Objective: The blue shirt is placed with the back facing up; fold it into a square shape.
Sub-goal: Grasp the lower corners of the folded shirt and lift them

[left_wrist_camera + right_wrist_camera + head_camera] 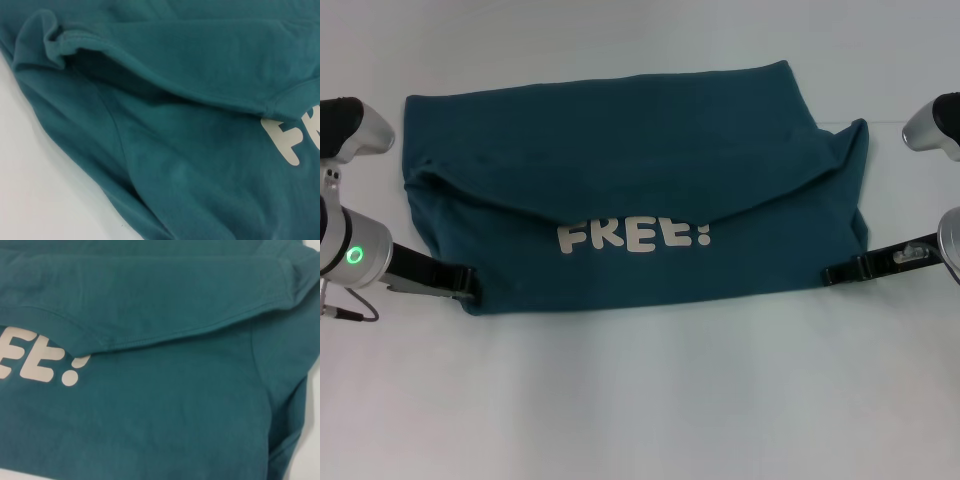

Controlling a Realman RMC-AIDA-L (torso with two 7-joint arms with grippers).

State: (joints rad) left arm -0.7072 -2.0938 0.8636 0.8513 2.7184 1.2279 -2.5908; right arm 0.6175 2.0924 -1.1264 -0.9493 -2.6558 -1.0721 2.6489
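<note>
The blue shirt [640,160] lies mid-counter as a wide band, its far part folded toward the near side so that a drooping folded edge overlaps the lower panel. Soft knit fabric; judged light, limp, non-slippery and not fragile. It will sag and crease wherever it is unsupported, so a lift from one point would likely bunch it. Best holds, as a judgement: the two near corners, or the side edges where layers stack, pinching all layers together so the fold does not slip apart.

Writing: white rounded capitals [634,236] on the exposed lower panel, the tops cut off by the folded edge. Head view reads "FREE!". Left wrist view shows only the start [292,141], right wrist view the end and exclamation mark [46,363]. No brand tag or care label is visible.

Left gripper [470,285] sits at the shirt's near-left corner, tips touching or just beside the hem. Right gripper [832,272] sits at the near-right edge likewise. Cannot tell from any view whether either pair of fingers is parted or pinching cloth.

The counter [640,400] is plain white, bare on the near side of the shirt.
</note>
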